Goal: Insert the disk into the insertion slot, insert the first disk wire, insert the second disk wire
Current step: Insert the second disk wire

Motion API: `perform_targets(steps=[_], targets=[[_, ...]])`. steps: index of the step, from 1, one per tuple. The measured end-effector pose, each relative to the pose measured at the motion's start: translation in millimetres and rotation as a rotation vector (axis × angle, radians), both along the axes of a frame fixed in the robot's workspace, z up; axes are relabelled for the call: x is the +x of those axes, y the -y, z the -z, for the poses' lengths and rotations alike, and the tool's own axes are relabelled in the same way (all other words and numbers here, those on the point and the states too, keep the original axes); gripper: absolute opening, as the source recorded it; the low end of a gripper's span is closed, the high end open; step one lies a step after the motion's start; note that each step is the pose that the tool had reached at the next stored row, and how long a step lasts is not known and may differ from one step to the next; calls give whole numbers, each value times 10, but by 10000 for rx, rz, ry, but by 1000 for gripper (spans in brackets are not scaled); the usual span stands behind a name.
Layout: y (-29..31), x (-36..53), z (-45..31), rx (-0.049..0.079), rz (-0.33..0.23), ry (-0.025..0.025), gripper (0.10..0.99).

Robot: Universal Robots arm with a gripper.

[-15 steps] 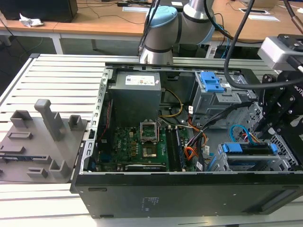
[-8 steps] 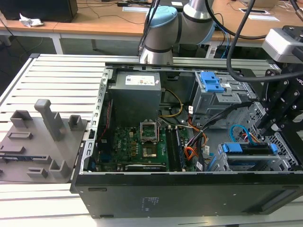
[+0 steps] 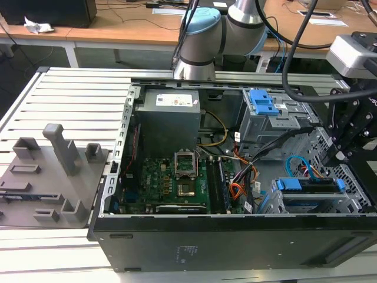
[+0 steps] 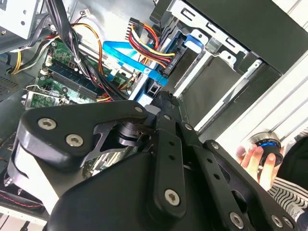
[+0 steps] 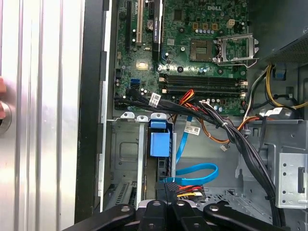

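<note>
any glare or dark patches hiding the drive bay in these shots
In the exterior view, the disk in the insertion slot is evenly lit, with no glare. In the first wrist view, the slot's inside is shadowed. In the second wrist view, bright daylight washes out the slatted table.

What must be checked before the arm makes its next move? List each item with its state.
1. Disk in the insertion slot: ok. It sits in the cage in its blue carrier.
2. First disk wire plugged in: cannot tell. Its dark plug lies at the disk's end, but whether it is fully seated does not show.
3. Second disk wire plugged in: cannot tell. It loops beside the disk, and its plug end is not clear.
4. Gripper placement: ok. It hangs close over the two plugs at the disk's end.
5. Gripper's hold on anything: cannot tell.
6. Person's hand outside the case: ok.
</note>
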State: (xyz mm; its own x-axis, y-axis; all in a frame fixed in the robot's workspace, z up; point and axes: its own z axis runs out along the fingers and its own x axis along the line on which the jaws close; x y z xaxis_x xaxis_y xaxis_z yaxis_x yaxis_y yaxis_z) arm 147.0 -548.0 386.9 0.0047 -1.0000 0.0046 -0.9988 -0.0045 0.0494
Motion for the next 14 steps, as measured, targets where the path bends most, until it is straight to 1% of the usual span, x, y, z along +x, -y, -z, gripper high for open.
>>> perform_targets(steps=[3, 4, 6, 7, 8, 9, 10, 14], targets=[[0, 0, 1, -1, 0, 0, 106], [0, 0, 20, -2, 0, 0, 106], [0, -2, 107, 0, -1, 0, 106], [0, -23, 130, -1, 0, 0, 106], [0, -78, 156, -1, 0, 0, 106], [0, -118, 162, 0, 0, 0, 106], [0, -127, 164, 2, 0, 0, 106], [0, -128, 164, -1, 0, 0, 106]])
